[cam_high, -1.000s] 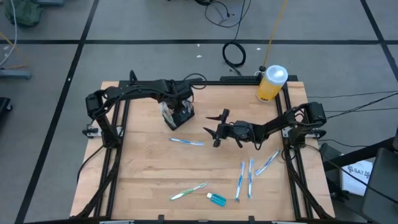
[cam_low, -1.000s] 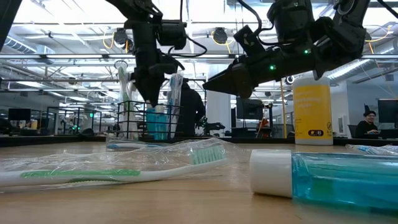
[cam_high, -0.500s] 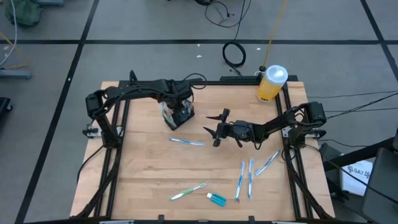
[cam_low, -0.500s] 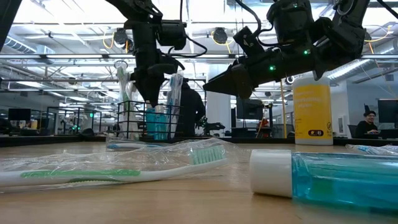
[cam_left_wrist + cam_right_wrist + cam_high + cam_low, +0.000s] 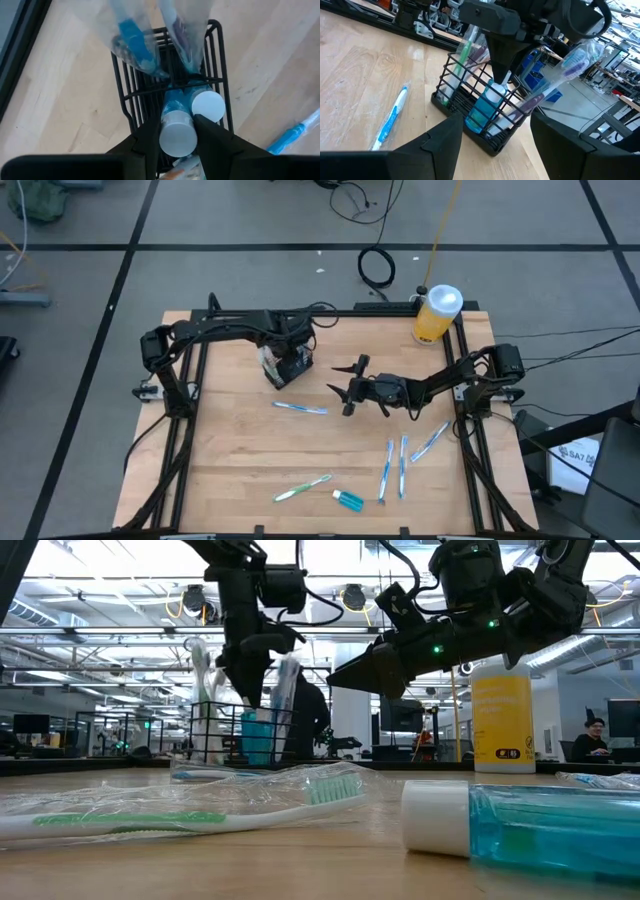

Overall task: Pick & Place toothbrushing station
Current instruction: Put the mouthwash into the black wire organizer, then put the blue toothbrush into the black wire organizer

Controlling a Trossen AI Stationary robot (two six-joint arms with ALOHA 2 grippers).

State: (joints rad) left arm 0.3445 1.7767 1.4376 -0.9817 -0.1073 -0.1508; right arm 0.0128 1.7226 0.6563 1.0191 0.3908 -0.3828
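The black wire caddy [image 5: 283, 366] stands on the table at the back left; it also shows in the low view [image 5: 212, 735] and the right wrist view [image 5: 451, 82]. It holds wrapped toothbrushes and two white-capped blue bottles. My left gripper [image 5: 293, 343] is above the caddy, shut on one blue bottle [image 5: 481, 111]. My right gripper [image 5: 345, 392] hovers open and empty at mid-table, pointing toward the caddy. My left gripper pinches the blue bottle's white cap [image 5: 176, 140] between its two fingers [image 5: 150, 142]. The fingers come from above, pointing down [image 5: 501, 62]. The bottle stands inside the caddy, leaning a little, its lower end down among the wires.
A tall yellow bottle [image 5: 436, 316] with a white cap stands at the back right corner. Wrapped toothbrushes lie at mid-table [image 5: 300, 408] and front right [image 5: 402, 465]. A green toothbrush [image 5: 302, 488] and a small blue bottle [image 5: 348, 500] lie near the front edge.
My left gripper has shifted a little toward the table's right above the caddy, and the blue bottle's top has gone that way with it. The caddy has stayed in place.
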